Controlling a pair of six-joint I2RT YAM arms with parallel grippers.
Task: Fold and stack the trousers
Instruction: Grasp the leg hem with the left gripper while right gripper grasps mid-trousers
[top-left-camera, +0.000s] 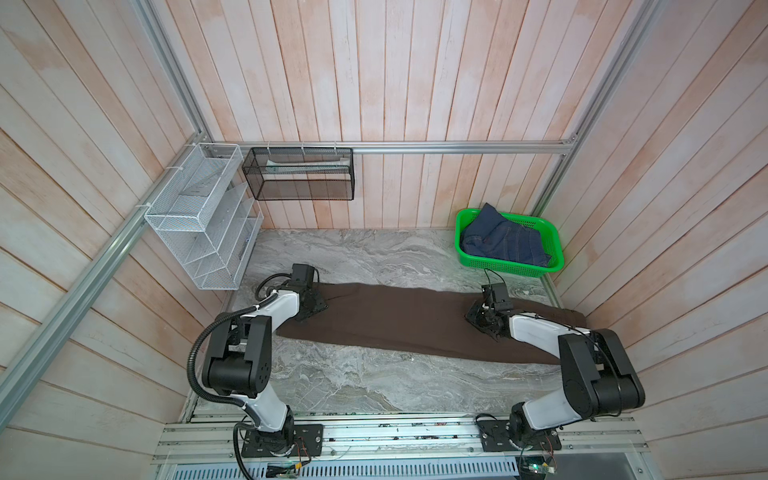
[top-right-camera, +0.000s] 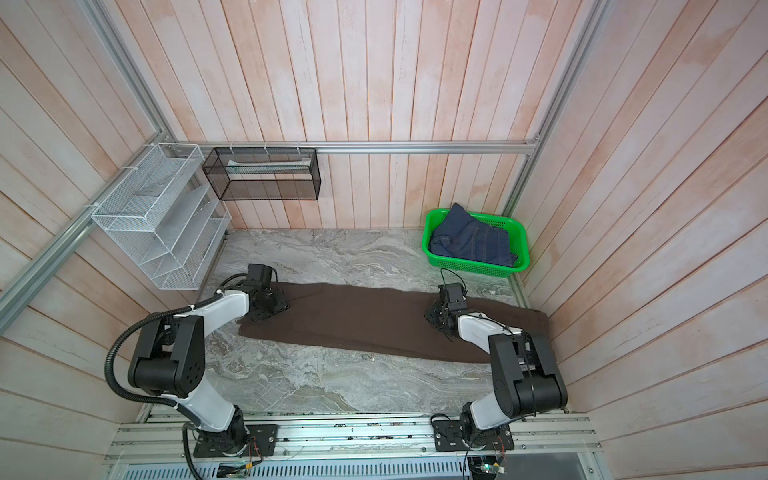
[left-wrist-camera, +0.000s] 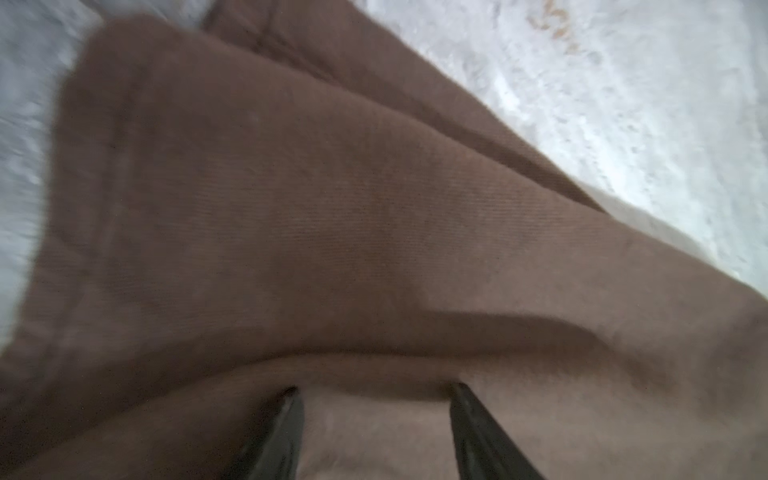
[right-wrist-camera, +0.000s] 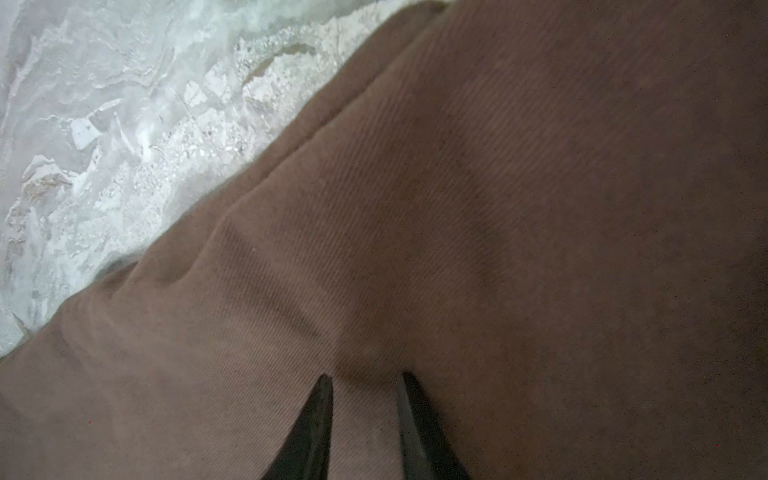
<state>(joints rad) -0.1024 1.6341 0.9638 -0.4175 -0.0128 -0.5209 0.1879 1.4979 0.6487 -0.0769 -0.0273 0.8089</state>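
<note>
- The trousers (top-left-camera: 407, 324) are stretched out flat in one long brown strip across the marble table (top-left-camera: 374, 257). They run left to right, with the right end almost at the side wall. Both top views show it the same way (top-right-camera: 365, 324).
- The left gripper (top-left-camera: 311, 307) is down on the left end of the strip. In the wrist view (left-wrist-camera: 374, 390) its fingers (left-wrist-camera: 286, 428) stand well apart. There's cloth lying under and between them, with a soft ridge across the tips, so I'd call it not clamping.
- The right gripper (top-left-camera: 482, 318) is on the strip toward the right end, about midway between its far and near edges. Up close (right-wrist-camera: 365, 376) the fingers (right-wrist-camera: 320, 415) are much nearer each other and the fabric puckers right at the tips. But they're still apart, not pinched onto the trousers.
- The green basket (top-left-camera: 515, 268) sits in the far right corner with blue jeans (top-left-camera: 503, 243) in it, well apart from the brown pair.
</note>
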